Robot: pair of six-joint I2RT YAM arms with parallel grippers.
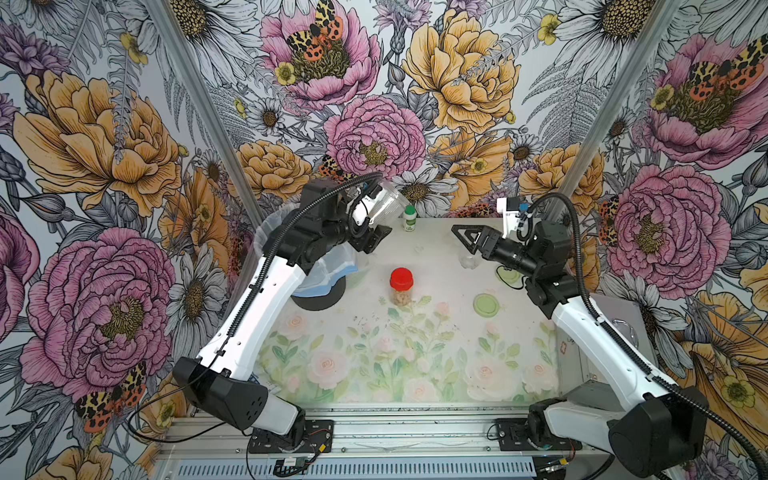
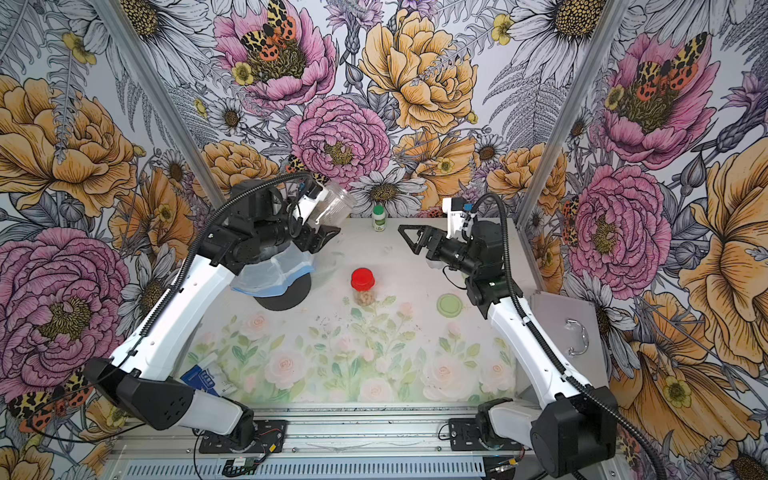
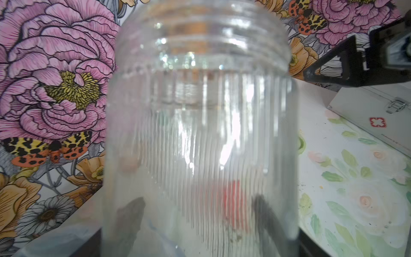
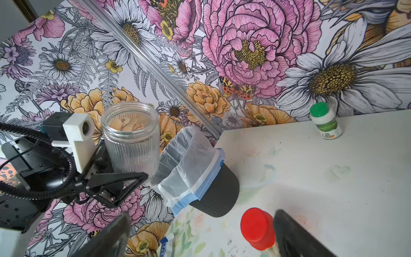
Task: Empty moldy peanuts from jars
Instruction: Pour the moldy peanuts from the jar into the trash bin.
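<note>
My left gripper point(image 1: 376, 222) point(image 3: 198, 222) is shut on a clear ribbed jar point(image 1: 386, 203) point(image 2: 332, 205) point(image 3: 200, 133) point(image 4: 131, 142). That jar has no lid, its mouth points up, and it looks empty; it hangs to the right of the bin. A red-lidded jar point(image 1: 401, 286) point(image 2: 363, 286) point(image 4: 258, 229) stands mid-table with moldy peanuts point(image 1: 401, 298) point(image 2: 365, 298) inside. My right gripper point(image 1: 461, 235) point(image 2: 405, 235) point(image 4: 202, 235) is open, raised at the back right with nothing between its fingers. Below it a small lidless jar point(image 1: 468, 262) sits on the table.
A black bin lined with a plastic bag point(image 1: 320, 286) point(image 2: 282, 291) point(image 4: 213, 191) stands at the left. A white bottle with a green cap point(image 1: 409, 218) point(image 4: 325, 121) is at the back wall. Two pale green lids point(image 1: 487, 304) point(image 1: 509, 275) lie at the right. A metal box point(image 2: 569, 328) borders the right edge.
</note>
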